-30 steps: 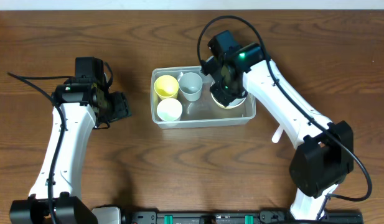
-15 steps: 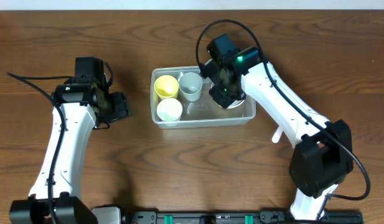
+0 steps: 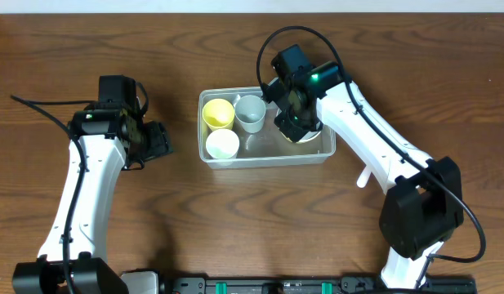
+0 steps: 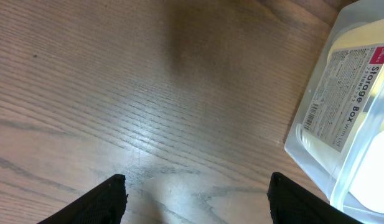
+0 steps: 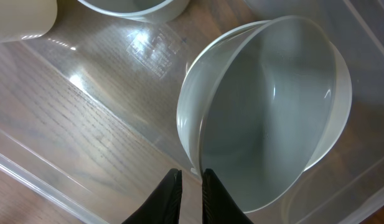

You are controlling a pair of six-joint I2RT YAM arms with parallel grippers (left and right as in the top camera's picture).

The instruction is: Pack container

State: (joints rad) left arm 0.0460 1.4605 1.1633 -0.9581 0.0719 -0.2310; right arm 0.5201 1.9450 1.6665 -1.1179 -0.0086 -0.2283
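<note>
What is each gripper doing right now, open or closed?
Left gripper: open, holding nothing.
Right gripper: closing on the rim of the white bowl.

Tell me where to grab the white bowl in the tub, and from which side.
Best pinch the thin rim of the white round plastic bowl, one finger inside and one outside, from above. Take the rim section facing the bare floor of the clear rectangular plastic tub; the opposite side crowds the tub wall. The right claw straddles that section.
</note>
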